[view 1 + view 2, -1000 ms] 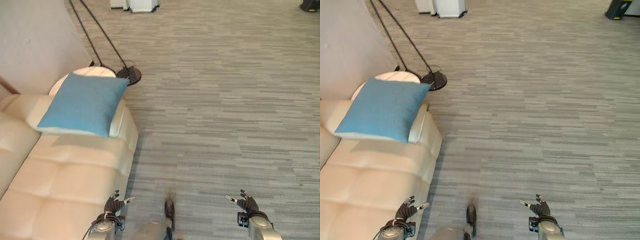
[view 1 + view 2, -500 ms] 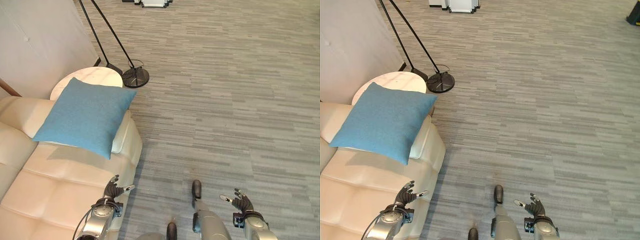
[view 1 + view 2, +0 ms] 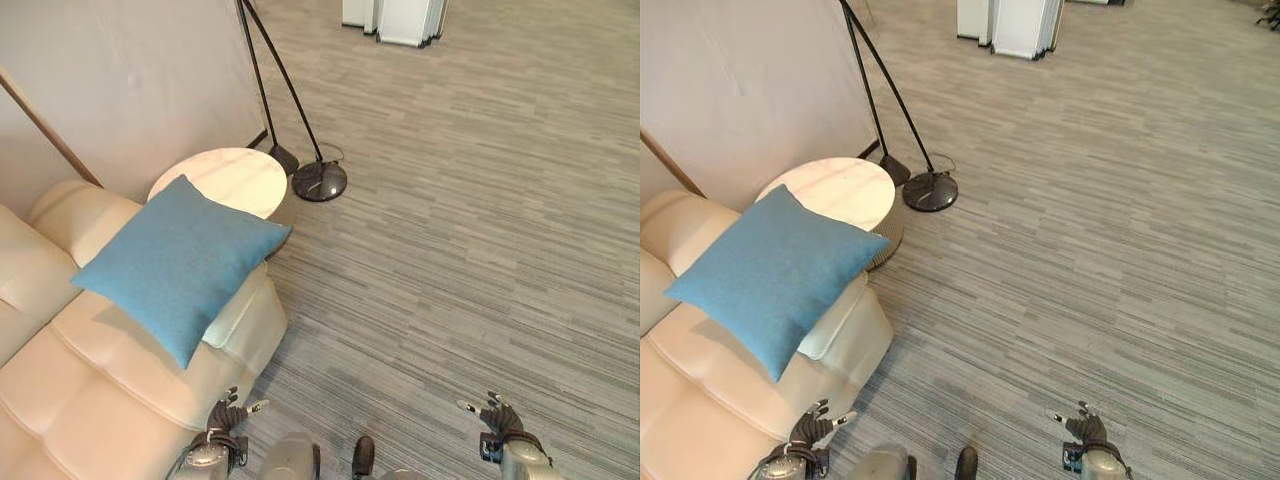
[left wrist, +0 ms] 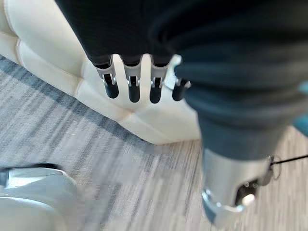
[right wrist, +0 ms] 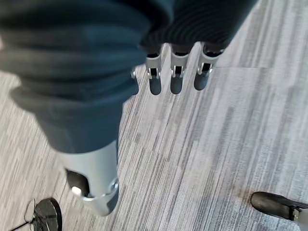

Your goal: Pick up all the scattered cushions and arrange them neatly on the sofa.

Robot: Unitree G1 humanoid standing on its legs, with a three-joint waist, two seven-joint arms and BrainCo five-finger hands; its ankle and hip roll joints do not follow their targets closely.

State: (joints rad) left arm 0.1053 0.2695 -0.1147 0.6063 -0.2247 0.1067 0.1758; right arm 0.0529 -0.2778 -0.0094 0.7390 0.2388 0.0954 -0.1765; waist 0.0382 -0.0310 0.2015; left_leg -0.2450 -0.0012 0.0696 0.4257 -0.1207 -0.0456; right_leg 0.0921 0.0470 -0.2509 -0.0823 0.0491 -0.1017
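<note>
Cushions are your concern here, and you can see just one: a blue cushion (image 3: 180,262) lying tilted across the arm end of the cream sofa (image 3: 90,400), one corner hanging out over the arm toward the round side table (image 3: 222,180). Your left hand (image 3: 228,418) hangs low just beside the sofa's front edge, fingers relaxed and holding nothing; your right hand (image 3: 499,420) hangs over bare grey floor (image 3: 470,200), well apart from the sofa, also slack and empty. No other cushion lies on the stretch of floor you see, so the main risk is taking the job for finished when more may lie outside your sight; look round before you commit. If you reach for the blue cushion to straighten it, a push from the seat side could slide it off the arm onto the table or the floor. Behind the table stands a floor lamp (image 3: 320,180) on thin slanted poles, and a wide swing of your left arm there might knock it.
</note>
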